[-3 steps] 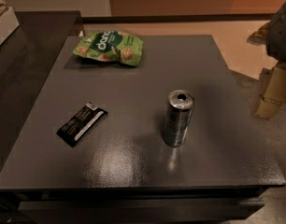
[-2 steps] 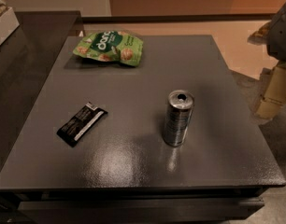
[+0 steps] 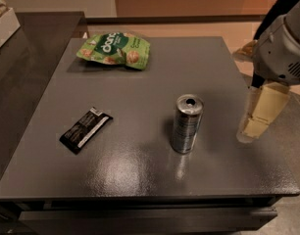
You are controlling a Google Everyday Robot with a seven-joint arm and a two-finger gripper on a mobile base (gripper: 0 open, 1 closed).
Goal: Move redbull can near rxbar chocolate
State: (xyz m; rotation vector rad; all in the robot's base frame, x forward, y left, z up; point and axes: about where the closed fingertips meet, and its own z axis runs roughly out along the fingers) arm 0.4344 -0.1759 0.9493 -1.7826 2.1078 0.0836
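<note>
The redbull can point(image 3: 187, 124), a slim silver-grey can with a pull-tab top, stands upright on the dark grey table point(image 3: 155, 77), right of centre. The rxbar chocolate point(image 3: 85, 129), a flat black bar with a white stripe, lies at the table's left, well apart from the can. My gripper point(image 3: 251, 127) hangs over the table's right edge, to the right of the can, at about the can's height, and is not touching it. It holds nothing.
A green snack bag point(image 3: 115, 49) lies at the table's back left. A dark counter point(image 3: 32, 43) runs along the left side. The table's front edge is near the bottom of the view. Pale floor lies behind and to the right.
My gripper has moved left and a little down, from beyond the table's right edge to over that edge, closer to the can. The can, bar and bag have not moved.
</note>
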